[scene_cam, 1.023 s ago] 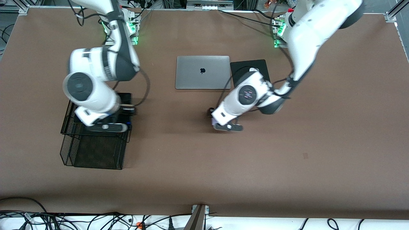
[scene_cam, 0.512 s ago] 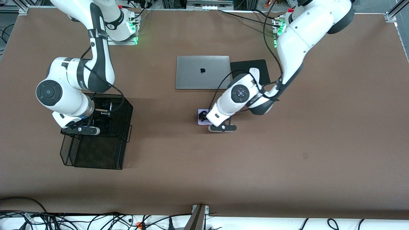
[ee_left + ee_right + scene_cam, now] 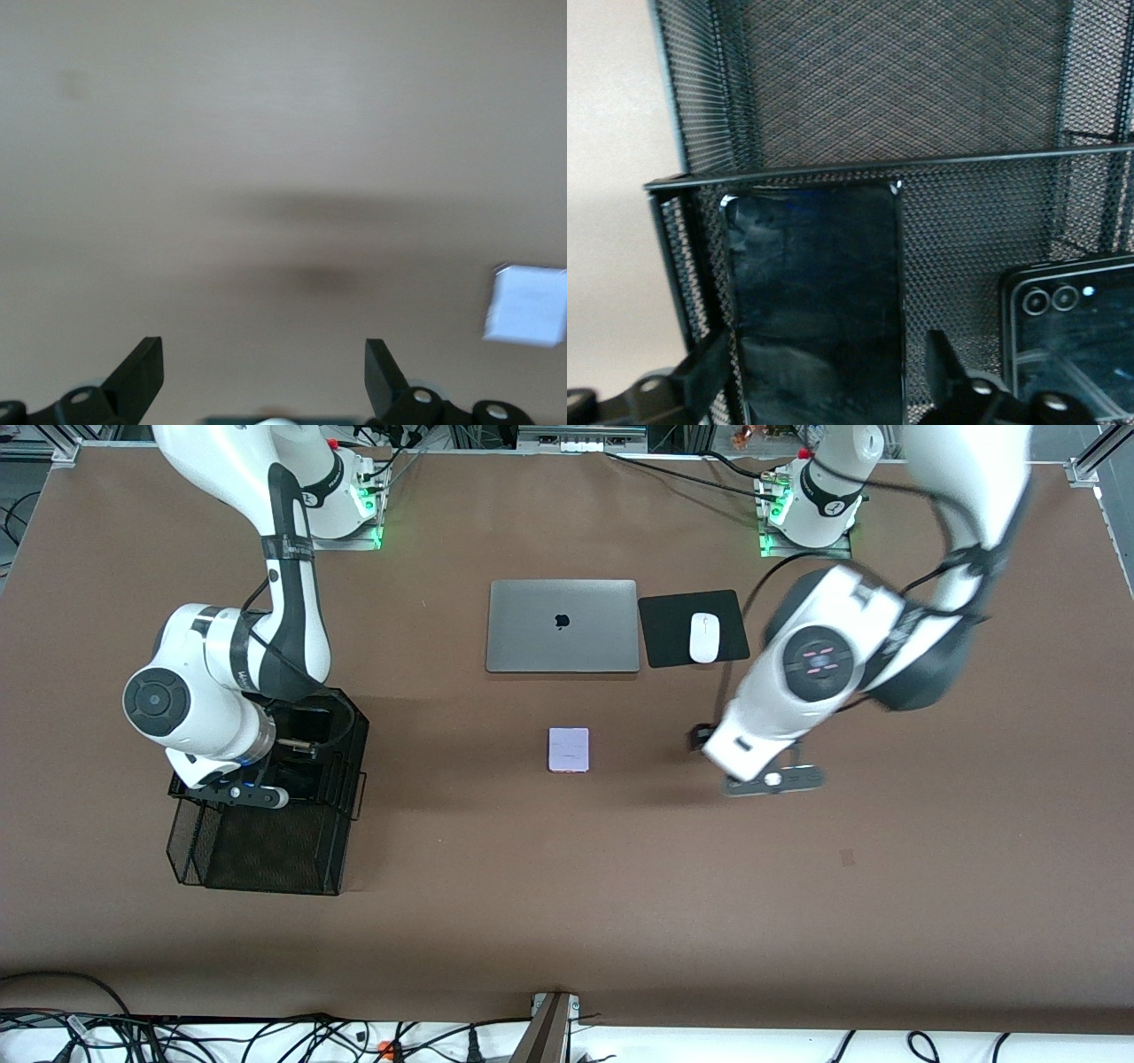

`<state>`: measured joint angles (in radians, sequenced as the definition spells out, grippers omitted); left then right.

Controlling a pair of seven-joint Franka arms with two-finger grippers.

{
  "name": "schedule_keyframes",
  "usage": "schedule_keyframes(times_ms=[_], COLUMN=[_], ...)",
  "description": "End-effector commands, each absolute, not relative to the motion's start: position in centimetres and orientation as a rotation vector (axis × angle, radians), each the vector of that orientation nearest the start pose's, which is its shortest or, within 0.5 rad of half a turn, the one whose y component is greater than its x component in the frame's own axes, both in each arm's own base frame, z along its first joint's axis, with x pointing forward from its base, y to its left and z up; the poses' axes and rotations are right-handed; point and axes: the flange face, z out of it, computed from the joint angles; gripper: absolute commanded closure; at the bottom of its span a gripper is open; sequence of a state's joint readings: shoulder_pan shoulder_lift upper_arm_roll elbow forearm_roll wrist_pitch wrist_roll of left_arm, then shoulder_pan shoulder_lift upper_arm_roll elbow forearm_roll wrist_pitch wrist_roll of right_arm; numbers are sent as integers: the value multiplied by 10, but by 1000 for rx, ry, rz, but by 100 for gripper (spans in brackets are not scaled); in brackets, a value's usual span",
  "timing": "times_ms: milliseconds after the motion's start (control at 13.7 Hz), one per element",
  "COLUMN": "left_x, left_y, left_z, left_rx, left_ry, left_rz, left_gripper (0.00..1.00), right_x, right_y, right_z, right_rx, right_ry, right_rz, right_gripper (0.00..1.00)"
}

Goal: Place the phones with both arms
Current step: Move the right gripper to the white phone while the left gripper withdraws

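A small pale lilac phone point(image 3: 568, 749) lies flat on the brown table, nearer the front camera than the laptop; it also shows in the left wrist view point(image 3: 527, 305). My left gripper point(image 3: 702, 738) hangs open and empty over bare table, beside that phone toward the left arm's end point(image 3: 263, 372). My right gripper point(image 3: 824, 367) is open inside the black mesh tray point(image 3: 877, 166), one finger on each side of the long black phone point(image 3: 815, 292) lying on the mesh. A small squarish black phone point(image 3: 1072, 341) lies beside it. In the front view the right arm hides the small black phone and part of the long one.
A closed silver laptop point(image 3: 563, 626) lies mid-table, with a white mouse point(image 3: 702, 638) on a black pad point(image 3: 666, 615) beside it. The two-tier mesh tray point(image 3: 266, 850) stands toward the right arm's end. Brown table stretches toward the front camera.
The left gripper opened, left the lilac phone on the table and swung away toward its own end. The right gripper, partly open before, opened wider over the long black phone in the tray.
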<state>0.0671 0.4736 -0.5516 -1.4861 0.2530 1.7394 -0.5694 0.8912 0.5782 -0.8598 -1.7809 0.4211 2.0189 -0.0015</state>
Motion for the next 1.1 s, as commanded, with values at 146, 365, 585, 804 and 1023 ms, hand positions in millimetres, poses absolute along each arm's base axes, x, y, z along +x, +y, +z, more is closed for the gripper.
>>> schedule_keyframes(times_ms=[146, 365, 585, 804, 1023], left_x=[625, 607, 591, 543, 538], left_y=[-119, -79, -41, -28, -24], left_z=[527, 572, 598, 604, 599], left_rx=[-3044, -3061, -3079, -3076, -3115], left_ry=[170, 94, 51, 26, 2], left_rz=[260, 182, 6, -154, -50], left_gripper=[0, 0, 0, 0, 0], right_x=[635, 637, 624, 594, 552], right_y=[109, 140, 219, 322, 435], right_z=[364, 422, 446, 429, 387], right_rx=[-3135, -3122, -3144, -3156, -3113], right_ry=[138, 94, 202, 305, 408], right_rz=[224, 301, 258, 159, 18], right_gripper=[0, 0, 0, 0, 0])
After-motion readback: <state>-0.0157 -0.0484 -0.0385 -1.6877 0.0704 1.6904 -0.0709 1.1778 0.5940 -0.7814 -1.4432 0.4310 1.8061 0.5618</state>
